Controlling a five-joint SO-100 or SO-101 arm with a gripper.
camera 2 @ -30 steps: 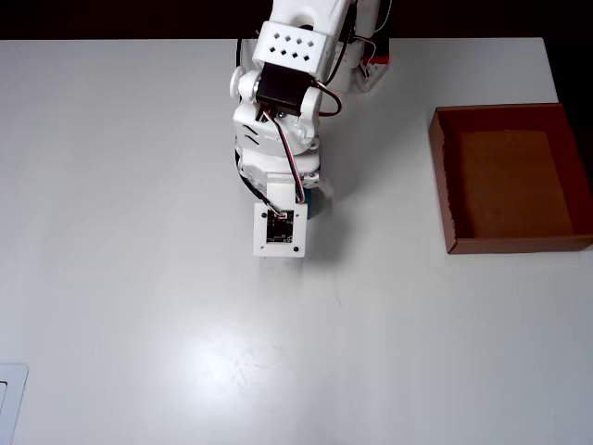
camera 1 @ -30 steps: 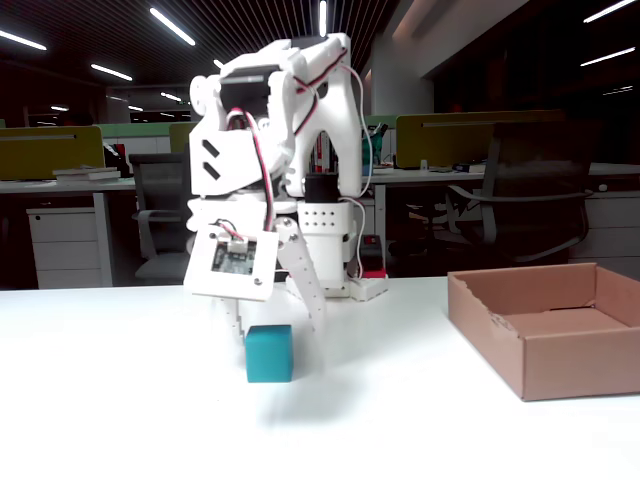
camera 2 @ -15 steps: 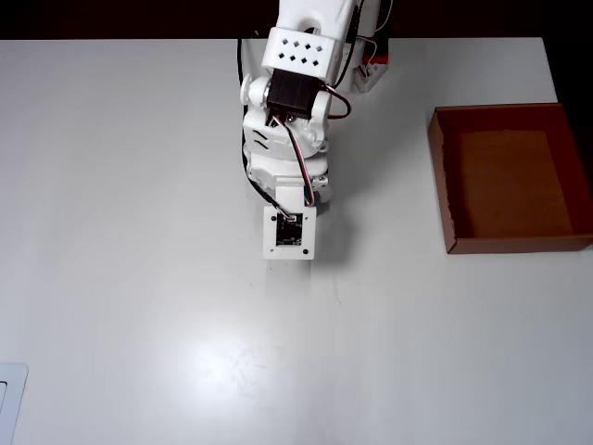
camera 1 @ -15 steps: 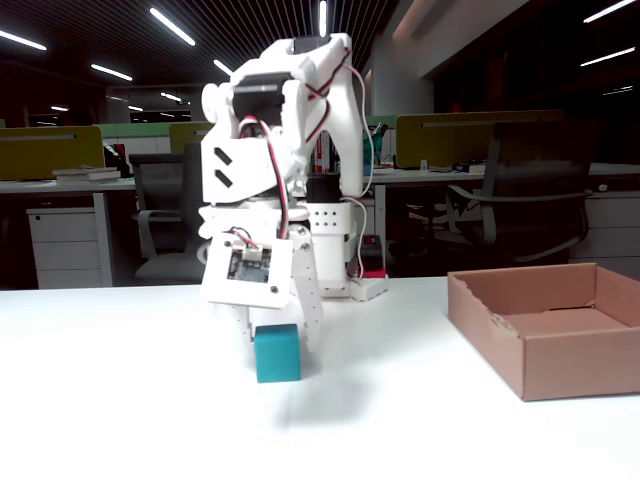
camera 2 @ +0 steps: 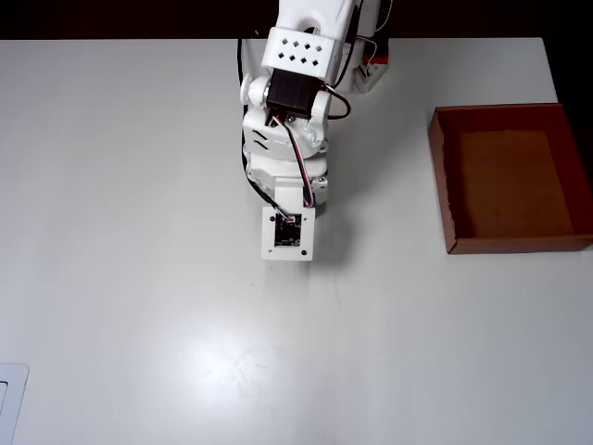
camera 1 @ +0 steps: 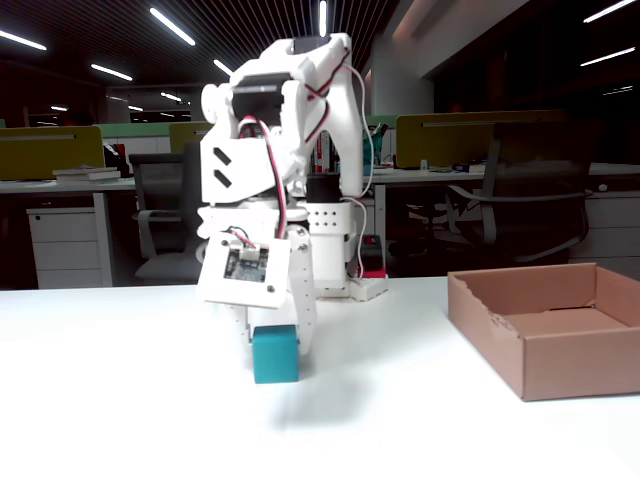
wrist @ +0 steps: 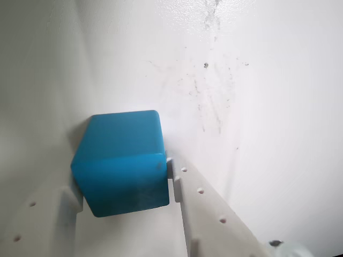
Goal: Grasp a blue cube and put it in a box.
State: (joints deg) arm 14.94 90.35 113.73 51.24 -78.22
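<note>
The blue cube (wrist: 122,160) sits between my gripper's two white fingers (wrist: 201,209), and both press against its sides. The gripper (wrist: 124,184) is shut on it. In the fixed view the blue cube (camera 1: 275,354) is low at the white table, under the arm's wrist board, with the gripper (camera 1: 276,345) around it. It is still resting on the surface. In the overhead view the wrist board hides the cube. The box, a brown cardboard tray, lies open and apart to the right (camera 1: 545,362), (camera 2: 443,185).
The white arm's base (camera 2: 315,19) stands at the table's far edge with a small red-and-white part (camera 1: 370,280) beside it. A white object corner (camera 2: 9,399) shows at the bottom left. Bare table (camera 2: 380,222) lies between gripper and box.
Over the last second the wrist shifted slightly toward the box side and forward, so the cube's edge is now hidden from above. The cube slid a little with the closing fingers.
</note>
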